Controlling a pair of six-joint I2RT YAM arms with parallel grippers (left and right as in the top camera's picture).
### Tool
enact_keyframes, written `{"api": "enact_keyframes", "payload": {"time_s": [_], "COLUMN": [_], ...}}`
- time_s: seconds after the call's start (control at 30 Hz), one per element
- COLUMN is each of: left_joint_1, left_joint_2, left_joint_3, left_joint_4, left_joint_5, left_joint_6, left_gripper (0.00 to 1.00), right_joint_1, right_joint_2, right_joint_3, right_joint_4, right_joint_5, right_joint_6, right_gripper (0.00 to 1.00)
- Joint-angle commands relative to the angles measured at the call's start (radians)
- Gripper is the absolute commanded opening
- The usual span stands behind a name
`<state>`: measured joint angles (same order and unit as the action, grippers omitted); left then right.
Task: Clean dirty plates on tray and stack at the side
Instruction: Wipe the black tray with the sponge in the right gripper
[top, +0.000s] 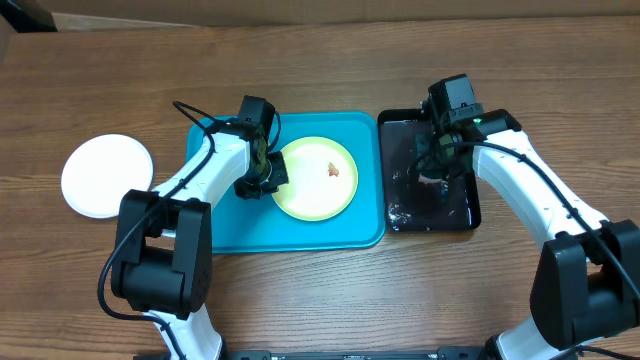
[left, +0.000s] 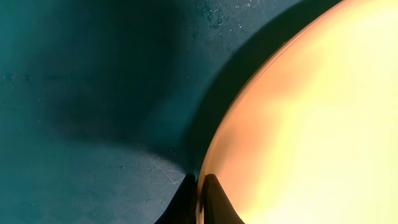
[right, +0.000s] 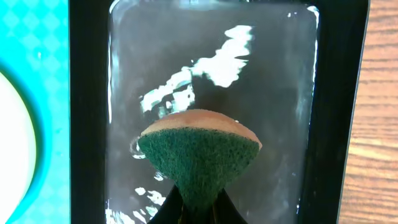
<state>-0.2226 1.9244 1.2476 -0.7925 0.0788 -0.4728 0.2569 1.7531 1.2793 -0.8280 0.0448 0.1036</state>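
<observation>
Wooden table (top: 320, 310): plate pinned, sponge in hand.
At mid-frame the left gripper (top: 262, 185) is clamped on the left rim of the yellow-green plate (top: 305, 195), which lies in the turquoise tray (top: 300, 235). Its one smear (top: 333, 170) lies frame-left of the one green sponge (right: 199, 158), which the right gripper (top: 432, 172) pinches over the black tray (top: 445, 215). Two plates show, the white plate (top: 107, 175) at far left.

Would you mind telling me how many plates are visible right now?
2. A white plate lies on the table left of the turquoise tray; a yellow-green plate sits on that tray. Another could be hidden beneath it.
</observation>
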Motion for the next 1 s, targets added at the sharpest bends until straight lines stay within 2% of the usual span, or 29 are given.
{"api": "enact_keyframes", "payload": {"time_s": [0.0,0.6,0.7,0.97], "left_joint_1": [-0.002,-0.001,-0.001,-0.001], "left_joint_2": [0.018,0.018,0.018,0.018], "left_joint_3": [-0.028,-0.028,-0.028,-0.028], "left_joint_4": [0.001,0.000,0.000,-0.003], "left_joint_5": [-0.008,-0.008,-0.008,-0.008], "left_joint_6": [-0.022,-0.021,-0.021,-0.021], "left_gripper": [0.04,0.04,0.04,0.04], "right_joint_1": [0.004,0.004,0.004,0.004], "right_joint_2": [-0.032,0.013,0.034,0.035], "right_joint_3": [0.015,-0.164,-0.180,-0.180], "right_joint_4": [-0.001,0.168,0.191,0.190], "right_joint_5": [0.010,0.006,-0.005,-0.005], "right_joint_6": [-0.002,0.002,0.001,0.001], "right_gripper": [0.04,0.04,0.19,0.36]}}
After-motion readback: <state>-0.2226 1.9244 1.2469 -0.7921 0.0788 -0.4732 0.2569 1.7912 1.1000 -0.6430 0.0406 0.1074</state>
